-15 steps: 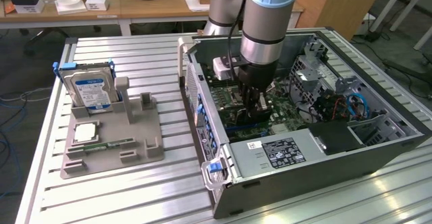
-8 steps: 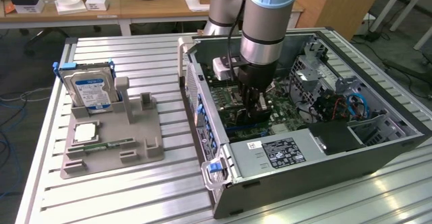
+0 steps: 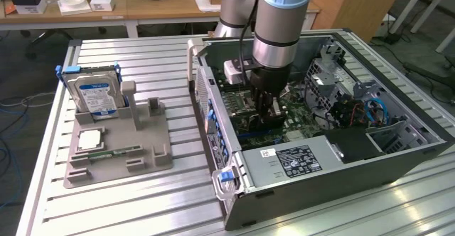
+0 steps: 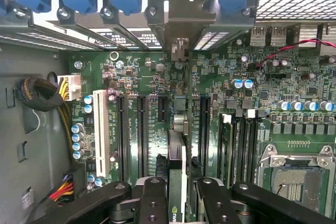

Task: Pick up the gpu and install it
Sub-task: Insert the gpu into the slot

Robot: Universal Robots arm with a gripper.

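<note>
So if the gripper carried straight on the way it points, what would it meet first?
Probably the motherboard: the gripper, shut on the gpu held edge-on, points down at it, so the card's lower edge would reach the board among the black expansion slots first. The gap is unclear.

Robotics lab set up for computer assembly.
A robot arm (image 3: 277, 28) reaches into an open PC case (image 3: 348, 167) on a slatted aluminium desk (image 3: 142, 206); cluttered wooden desks (image 3: 174, 9) and loose floor cables (image 3: 13, 111) lie around it.

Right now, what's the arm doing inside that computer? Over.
Jaws shut on the graphics card. Card on edge over motherboard slots, inside the computer case. Nothing seen blocking it.
</note>
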